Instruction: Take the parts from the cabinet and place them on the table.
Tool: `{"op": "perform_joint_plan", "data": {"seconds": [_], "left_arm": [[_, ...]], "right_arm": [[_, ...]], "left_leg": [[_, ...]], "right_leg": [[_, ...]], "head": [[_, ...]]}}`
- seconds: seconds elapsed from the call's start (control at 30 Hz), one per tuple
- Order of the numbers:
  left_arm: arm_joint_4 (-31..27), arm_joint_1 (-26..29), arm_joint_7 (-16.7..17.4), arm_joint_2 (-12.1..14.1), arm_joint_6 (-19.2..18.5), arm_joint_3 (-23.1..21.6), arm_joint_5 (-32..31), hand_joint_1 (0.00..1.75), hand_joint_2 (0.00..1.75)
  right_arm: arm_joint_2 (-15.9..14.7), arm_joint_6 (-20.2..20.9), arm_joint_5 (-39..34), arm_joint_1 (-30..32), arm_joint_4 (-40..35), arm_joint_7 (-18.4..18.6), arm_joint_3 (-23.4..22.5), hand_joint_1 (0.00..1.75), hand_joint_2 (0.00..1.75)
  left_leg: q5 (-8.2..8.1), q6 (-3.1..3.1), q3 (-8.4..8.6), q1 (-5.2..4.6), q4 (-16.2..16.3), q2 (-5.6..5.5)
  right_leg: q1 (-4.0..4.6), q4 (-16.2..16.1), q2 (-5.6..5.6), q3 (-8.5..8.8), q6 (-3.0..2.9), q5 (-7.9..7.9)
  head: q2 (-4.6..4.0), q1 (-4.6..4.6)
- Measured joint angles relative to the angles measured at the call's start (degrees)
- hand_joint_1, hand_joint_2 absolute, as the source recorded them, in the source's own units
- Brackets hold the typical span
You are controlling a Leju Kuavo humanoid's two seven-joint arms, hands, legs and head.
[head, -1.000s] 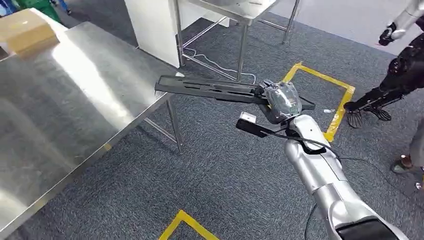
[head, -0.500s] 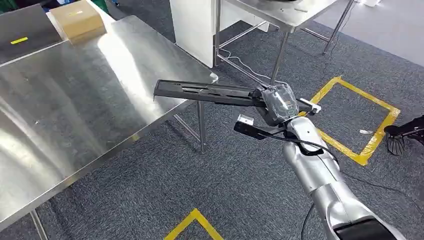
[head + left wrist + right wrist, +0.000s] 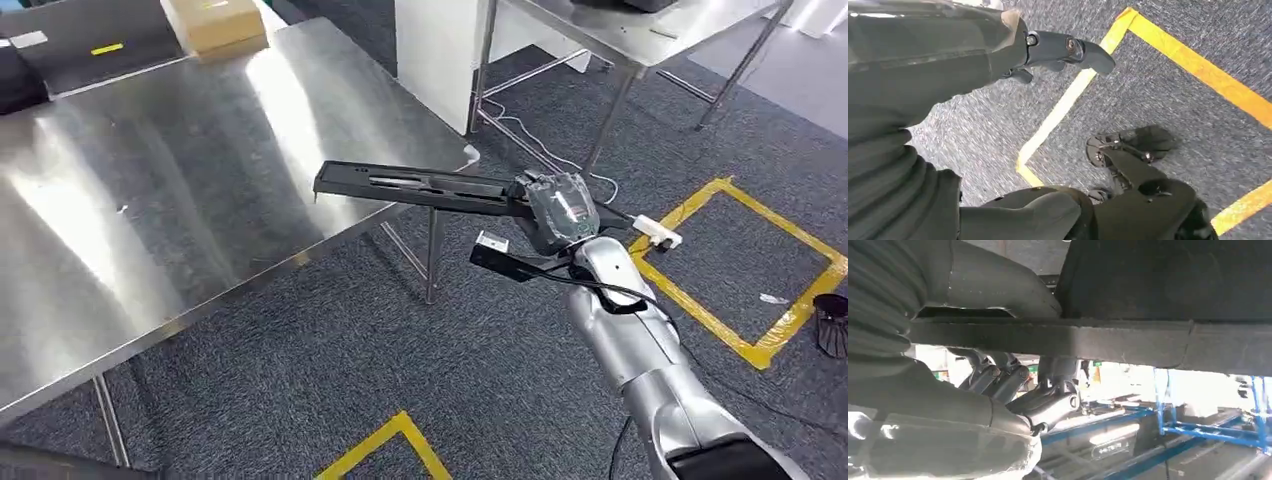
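Note:
My right hand (image 3: 560, 205) grips one end of a long black slotted part (image 3: 410, 186) and holds it level in the air. The part's far end reaches over the near corner of the steel table (image 3: 200, 170), above its surface. In the right wrist view the black part (image 3: 1098, 340) runs as a dark bar across my right hand (image 3: 1013, 385), whose fingers curl around it. My left hand (image 3: 973, 55) hangs over the carpet with nothing in it, one dark finger (image 3: 1068, 50) stretched out.
A cardboard box (image 3: 215, 22) sits at the table's far end. A second steel table (image 3: 610, 30) and a white panel (image 3: 435, 50) stand behind. Yellow tape squares (image 3: 745, 270) mark the grey carpet, with a white power strip (image 3: 657, 232) beside my right hand.
The whole picture has shifted right, so the camera has turned. The steel table now lies under the part's far end. My right hand still holds the part.

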Motion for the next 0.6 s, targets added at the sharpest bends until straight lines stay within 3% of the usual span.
{"op": "perform_joint_plan", "data": {"seconds": [0.07,0.1,0.13,0.2,0.23,0.27,0.3,0.37,0.4,0.43,0.47,0.53,0.57,0.6], "left_arm": [[0.0,0.0,0.0,0.0,0.0,0.0,0.0,0.00,1.75],[0.0,0.1,0.0,-0.1,0.0,0.0,0.0,0.00,1.75],[0.0,0.0,0.1,0.0,0.0,0.0,0.0,0.00,1.75],[0.0,-0.2,0.1,0.0,0.0,0.0,0.0,0.00,1.75],[0.0,-0.2,0.1,-0.1,0.0,0.0,0.0,0.00,1.75],[0.0,-0.1,0.1,-0.2,0.0,0.0,0.1,0.00,1.75],[0.0,0.0,0.0,-0.2,0.0,0.0,0.1,0.00,1.75],[0.0,0.0,-0.1,-0.2,0.0,0.0,0.2,0.00,1.75],[0.0,0.0,-0.2,-0.2,0.0,0.0,0.3,0.00,1.75],[0.0,0.0,-0.2,-0.2,0.0,0.0,0.4,0.00,1.75],[0.0,0.0,-0.2,-0.2,0.0,0.0,0.5,0.00,1.75],[0.0,0.3,-0.2,-0.2,0.0,-0.2,0.7,0.00,1.75],[0.0,0.4,-0.2,-0.2,0.0,-0.3,0.8,0.00,1.75],[0.1,0.5,-0.1,0.0,0.0,-0.5,0.8,0.00,1.75]], "right_arm": [[0.1,0.0,0.0,0.0,0.0,0.0,0.0,1.75,1.75],[0.0,0.0,0.0,0.0,0.0,0.0,-0.1,1.75,1.75],[0.0,0.0,0.0,-0.1,0.0,0.0,-0.2,1.75,1.75],[-0.3,-0.1,0.0,0.2,0.1,0.0,-0.3,1.75,1.75],[-0.5,-0.1,0.1,0.3,0.3,0.0,-0.4,1.75,1.75],[-0.7,-0.1,0.1,0.4,0.6,0.0,-0.5,1.75,1.75],[-0.8,-0.2,0.1,0.5,0.9,0.0,-0.6,1.75,1.75],[-1.3,-0.3,0.0,0.1,1.5,0.0,-1.2,1.75,1.75],[-1.7,-0.5,-0.1,-0.4,2.0,0.0,-1.5,1.75,1.75],[-2.1,-0.9,-0.1,-1.0,2.8,-0.2,-1.9,1.75,1.75],[-2.5,-1.0,-0.2,-1.6,3.6,-0.5,-2.3,1.75,1.75],[-3.1,-1.2,-0.5,-2.8,5.3,-1.1,-2.6,1.75,1.75],[-3.4,-1.2,-0.7,-3.5,6.3,-1.4,-2.9,1.75,1.75],[-3.6,-1.2,-1.0,-4.4,7.3,-1.6,-3.1,1.75,1.75]], "left_leg": [[0.34,0.90,0.17,-0.27,-0.5,-1.28],[0.65,1.39,0.49,0.01,-0.9,-1.82],[0.82,1.84,0.45,0.18,-1.0,-2.26],[0.85,2.13,0.36,0.21,-1.0,-3.62],[0.88,2.16,0.36,0.19,-1.0,-4.45],[0.88,2.16,0.36,0.18,-1.0,-5.27],[0.91,2.13,0.36,0.20,-1.0,-6.02],[1.02,1.94,0.39,0.46,-0.9,-7.60],[1.06,1.74,0.30,0.47,-0.8,-8.29],[1.15,1.32,0.00,0.19,-0.6,-8.91],[1.32,0.99,-0.32,0.11,-0.7,-9.36],[1.78,0.31,-0.64,0.21,-1.0,-10.26],[1.95,0.00,-0.81,0.24,-1.1,-10.86],[1.36,-0.09,-1.11,0.43,-0.4,-9.50]], "right_leg": [[0.25,-0.1,-1.18,0.22,0.82,-0.24],[-0.46,1.0,1.37,-0.46,1.09,-1.00],[-0.61,3.6,3.94,-1.75,0.93,-2.38],[-0.87,13.2,5.61,-6.34,0.74,-6.23],[-0.87,16.9,5.89,-8.19,0.96,-7.21],[-0.89,18.3,5.96,-9.03,1.33,-7.15],[-0.93,16.9,5.96,-8.56,1.81,-6.10],[-1.25,7.4,6.48,-4.17,2.96,-1.86],[-1.76,2.2,8.48,-1.71,3.42,0.03],[-1.98,0.5,10.71,-1.14,3.15,0.06],[-1.53,0.3,9.61,-1.01,2.49,0.43],[-1.19,0.5,8.80,-1.15,2.04,0.54],[-1.58,0.4,8.01,-1.06,1.54,0.79],[-2.28,0.1,7.41,-0.95,1.02,1.07]], "head": [[0.00,-0.04],[0.00,0.04],[0.00,0.09],[0.00,0.17],[0.00,0.22],[0.00,0.13],[0.00,0.22],[0.00,0.18],[0.00,0.24],[0.00,0.20],[0.00,0.13],[0.00,0.13],[0.00,0.15],[0.00,0.11]]}}
